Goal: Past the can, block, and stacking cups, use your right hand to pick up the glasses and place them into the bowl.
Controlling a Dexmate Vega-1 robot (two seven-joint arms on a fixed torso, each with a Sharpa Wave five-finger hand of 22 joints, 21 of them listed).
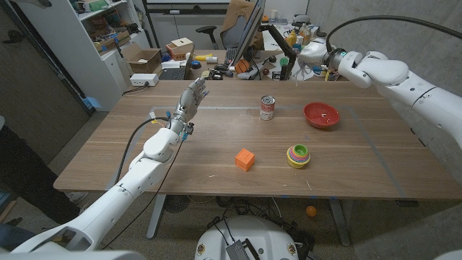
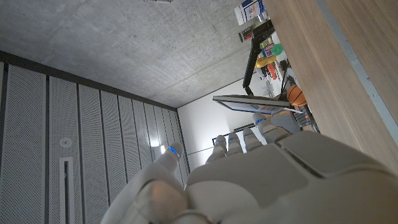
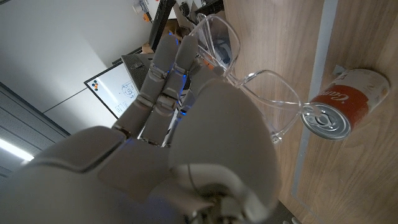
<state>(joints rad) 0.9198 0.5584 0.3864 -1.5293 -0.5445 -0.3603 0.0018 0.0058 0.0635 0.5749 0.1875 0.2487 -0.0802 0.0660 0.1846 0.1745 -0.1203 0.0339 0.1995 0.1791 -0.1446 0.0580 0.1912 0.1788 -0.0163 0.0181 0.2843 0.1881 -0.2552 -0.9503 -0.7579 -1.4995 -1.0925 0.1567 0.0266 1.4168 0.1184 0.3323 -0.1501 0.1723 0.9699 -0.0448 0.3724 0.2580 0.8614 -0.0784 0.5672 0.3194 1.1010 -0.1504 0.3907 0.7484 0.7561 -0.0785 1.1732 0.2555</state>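
Observation:
My right hand [image 1: 315, 52] hovers over the table's far edge, behind the red bowl [image 1: 320, 114]. In the right wrist view this hand [image 3: 186, 124] pinches clear glasses [image 3: 249, 78] between thumb and fingers, and the glasses hang above the wood near the red can [image 3: 339, 106]. The can [image 1: 268, 107] stands upright left of the bowl. Nearer the front sit the orange block [image 1: 245, 159] and the stacking cups [image 1: 298, 154]. My left hand [image 1: 189, 101] is raised over the table's left part, fingers stretched out and holding nothing; it also shows in the left wrist view [image 2: 249, 174].
Behind the table's far edge [image 1: 238, 79] are cardboard boxes [image 1: 148, 59], a chair [image 1: 238, 22], a monitor and desk clutter. A person's dark trouser leg shows at the left edge. An orange ball [image 1: 310, 211] lies on the floor under the front edge.

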